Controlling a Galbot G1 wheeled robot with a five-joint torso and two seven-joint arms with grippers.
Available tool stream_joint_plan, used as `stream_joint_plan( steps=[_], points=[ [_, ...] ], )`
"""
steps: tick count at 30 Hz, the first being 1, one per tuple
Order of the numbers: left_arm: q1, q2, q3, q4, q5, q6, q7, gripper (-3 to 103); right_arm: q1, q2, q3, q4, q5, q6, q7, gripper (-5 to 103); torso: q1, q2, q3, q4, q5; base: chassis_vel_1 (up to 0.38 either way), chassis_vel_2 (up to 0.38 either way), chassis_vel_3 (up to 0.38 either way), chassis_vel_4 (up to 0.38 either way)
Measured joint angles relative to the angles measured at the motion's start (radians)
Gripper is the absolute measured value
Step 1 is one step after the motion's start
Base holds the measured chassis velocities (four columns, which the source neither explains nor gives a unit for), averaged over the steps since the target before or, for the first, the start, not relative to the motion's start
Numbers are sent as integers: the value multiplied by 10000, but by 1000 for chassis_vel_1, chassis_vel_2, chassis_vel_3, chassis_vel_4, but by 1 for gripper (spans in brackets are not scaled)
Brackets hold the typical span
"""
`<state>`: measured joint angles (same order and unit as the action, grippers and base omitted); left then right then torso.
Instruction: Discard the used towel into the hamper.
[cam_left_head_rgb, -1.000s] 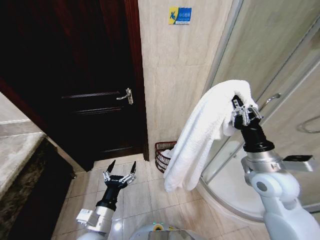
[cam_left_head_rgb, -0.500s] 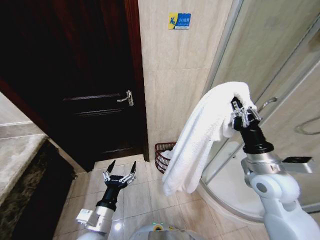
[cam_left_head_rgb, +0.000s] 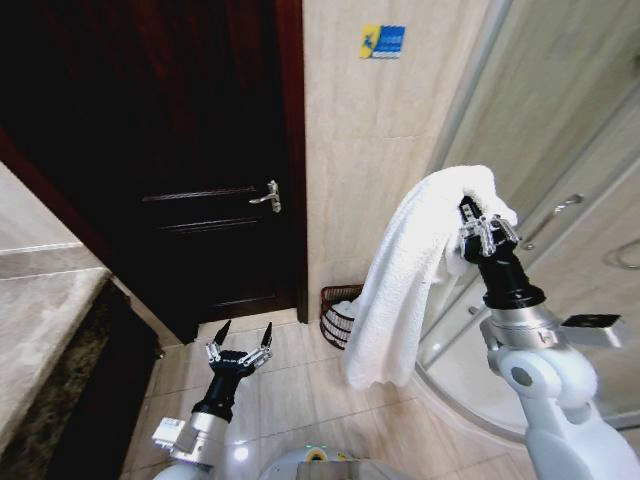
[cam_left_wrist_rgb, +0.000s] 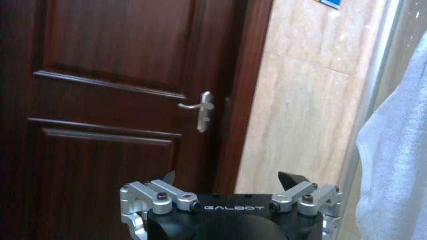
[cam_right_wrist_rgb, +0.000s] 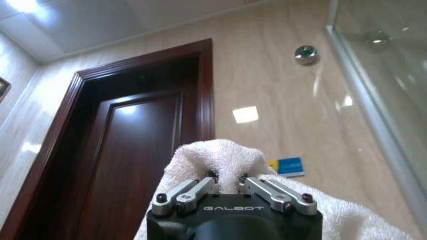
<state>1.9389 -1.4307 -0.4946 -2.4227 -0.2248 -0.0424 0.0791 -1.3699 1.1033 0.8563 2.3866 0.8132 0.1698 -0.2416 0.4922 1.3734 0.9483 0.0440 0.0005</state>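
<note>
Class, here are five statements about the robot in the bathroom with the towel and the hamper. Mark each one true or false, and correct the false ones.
1. The right gripper is shut on the white towel, held up high. True.
2. The towel already lies wholly inside the hamper. False: it hangs from the right gripper, with its lower end in front of the hamper.
3. The left gripper is open and holds nothing, low over the floor tiles. True.
4. The hamper stands on the floor by the tiled wall, next to the dark door. True.
5. The dark door stands wide open. False: it is shut, with its handle level.
</note>
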Motion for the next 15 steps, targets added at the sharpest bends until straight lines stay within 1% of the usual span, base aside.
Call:
stream_joint_plan(
  steps=[1, 3, 7, 8, 9, 11, 13, 15],
  points=[
    [0, 0, 0, 0, 0, 0, 0, 100, 0, 0, 0, 0, 0, 0, 0, 8, 0, 0, 0, 0, 0, 205, 215, -208, -182],
    [0, 5, -3, 1, 0, 0, 0, 100, -14, -2, 6, -26, 6, 30, 5, 8, -2, -13, -4, 3, -16, 179, 176, -168, -163],
    [0, 4, -3, 1, 0, 0, 0, 100, -92, 31, 28, -47, 16, 86, -3, 8, -10, -23, -12, 4, -4, 101, 114, -87, -81],
    [0, 2, -2, 1, 0, 0, -1, 100, -123, 36, 36, -48, 29, 132, -8, 8, -10, -29, -14, 2, -6, 0, 0, 0, 0],
    [0, -2, -1, 1, 0, 0, 0, 100, -138, 38, 58, -52, 36, 165, -16, 8, -12, -33, -15, 2, 2, -55, -45, 30, 16],
    [0, -3, 0, 1, 0, 0, 0, 100, -147, 38, 75, -60, 40, 189, -23, 8, -13, -35, -17, 1, 4, -55, -45, 45, 29],
    [0, -4, 1, 1, 0, 0, 0, 100, -177, 36, 127, -74, 59, 245, -53, 8, -15, -41, -20, 0, -4, -42, -72, 65, 48],
    [0, -4, 2, 1, 0, 0, 0, 100, -196, 32, 145, -82, 68, 274, -68, 8, -17, -43, -21, 1, -1, -40, -64, 70, 37]
  ],
)
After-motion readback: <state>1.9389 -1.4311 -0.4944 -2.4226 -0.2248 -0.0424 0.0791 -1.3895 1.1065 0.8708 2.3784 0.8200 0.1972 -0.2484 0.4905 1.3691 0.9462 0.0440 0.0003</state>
